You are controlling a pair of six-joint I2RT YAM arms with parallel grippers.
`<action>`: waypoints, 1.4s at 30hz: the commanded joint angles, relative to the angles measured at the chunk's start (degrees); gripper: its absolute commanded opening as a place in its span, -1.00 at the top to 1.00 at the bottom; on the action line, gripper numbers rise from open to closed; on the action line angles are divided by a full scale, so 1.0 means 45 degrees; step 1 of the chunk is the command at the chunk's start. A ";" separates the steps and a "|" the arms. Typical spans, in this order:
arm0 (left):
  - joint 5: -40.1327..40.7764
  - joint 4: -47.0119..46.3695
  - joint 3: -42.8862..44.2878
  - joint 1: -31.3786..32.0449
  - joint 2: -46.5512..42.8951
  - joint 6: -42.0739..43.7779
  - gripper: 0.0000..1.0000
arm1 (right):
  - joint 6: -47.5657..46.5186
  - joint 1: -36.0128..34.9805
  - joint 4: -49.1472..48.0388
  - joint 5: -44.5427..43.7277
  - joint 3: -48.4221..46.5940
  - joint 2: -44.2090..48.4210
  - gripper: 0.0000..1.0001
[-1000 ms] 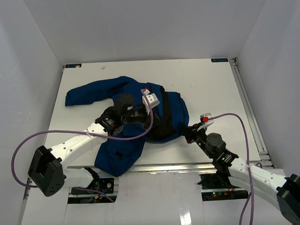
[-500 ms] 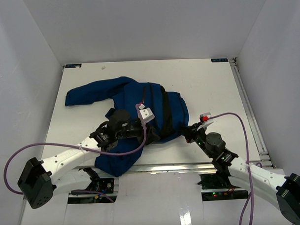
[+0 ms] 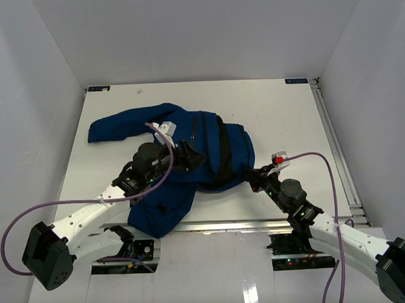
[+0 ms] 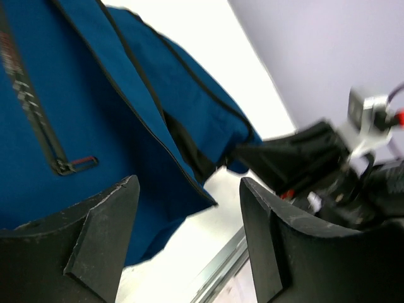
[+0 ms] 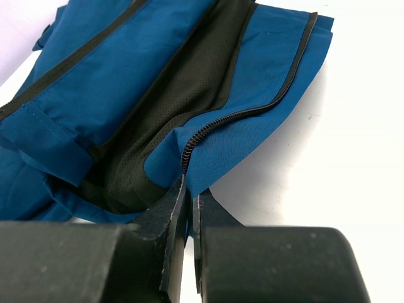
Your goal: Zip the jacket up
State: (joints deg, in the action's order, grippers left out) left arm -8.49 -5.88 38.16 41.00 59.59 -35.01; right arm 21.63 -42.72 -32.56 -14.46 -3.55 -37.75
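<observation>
The royal-blue jacket lies spread on the white table with its front open, black lining showing near its right side. My left gripper hovers over the jacket's middle. It stands open with nothing between the fingers, and the blue fabric with a pocket zip lies below it. My right gripper is shut on the jacket's lower right corner. In the right wrist view its fingertips pinch the blue hem just below the end of the black zipper teeth.
A metal rail runs along the table's near edge and another rail runs along the right side. White walls enclose the table on three sides. Purple cables loop from both arms. The right arm shows in the left wrist view.
My left gripper has opened and drawn back to the left, away from the jacket's middle flap. The right gripper has kept its pinch and place.
</observation>
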 commanded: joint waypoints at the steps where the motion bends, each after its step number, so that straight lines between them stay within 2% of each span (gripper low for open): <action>1: -0.1119 -0.1625 -0.0428 -0.0660 0.0297 -0.1967 -0.49 | -0.0003 0.0060 -0.0132 -0.0146 -0.0407 0.0357 0.84; 7: -0.3355 -0.3108 0.0719 -0.0676 0.3450 -0.1945 -0.38 | -0.0002 0.0079 -0.0205 -0.0126 -0.0325 0.0267 0.85; 10: -0.3692 -0.3170 0.1788 -0.0361 0.5009 -0.1785 -0.34 | -0.0043 0.0078 -0.0246 -0.0126 -0.0325 0.0162 0.85; 12: -0.3568 -0.2739 0.2422 -0.0261 0.5640 -0.1602 -0.21 | -0.0081 0.0060 -0.0284 -0.0108 -0.0351 0.0069 0.85; 15: -0.2264 -0.1407 0.3317 -0.0333 0.5903 -0.1120 0.58 | -0.0140 0.0078 -0.0223 -0.0030 -0.0423 0.0072 0.84; 17: -0.0595 0.1139 0.4589 -0.0519 0.5706 -0.0632 1.00 | -0.0159 0.0060 -0.0170 -0.0029 -0.0444 0.0136 0.84; 18: 0.0971 0.2786 0.5405 -0.0696 0.5631 -0.0247 1.00 | -0.0159 0.0060 -0.0096 -0.0029 -0.0459 0.0181 0.84; 23: 0.8370 0.7912 0.8054 -0.0933 0.4641 0.1594 1.00 | -0.0154 0.0065 0.0068 -0.0029 -0.0412 0.0474 0.85; 27: 1.1851 1.0279 0.9441 -0.1006 0.4107 0.3292 1.00 | -0.0101 0.0079 0.0045 0.0019 -0.0389 0.0446 0.85; 32: 1.2760 1.2625 1.0535 -0.1108 0.4179 0.4777 1.00 | -0.0116 0.0075 0.0063 0.0138 -0.0511 0.0287 0.84; 35: 1.0897 1.2623 1.0152 -0.0829 0.3576 0.5467 1.00 | -0.0101 0.0060 0.0087 0.0116 -0.0488 0.0283 0.85; 42: 0.9742 1.1836 0.8574 0.2638 0.4020 0.6061 1.00 | -0.0062 0.0060 0.0009 0.0049 -0.0441 0.0107 0.84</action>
State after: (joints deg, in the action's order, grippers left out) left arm 39.42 47.83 80.20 45.13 77.08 -10.81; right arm 21.63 -42.72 -30.09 -13.56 -3.55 -36.86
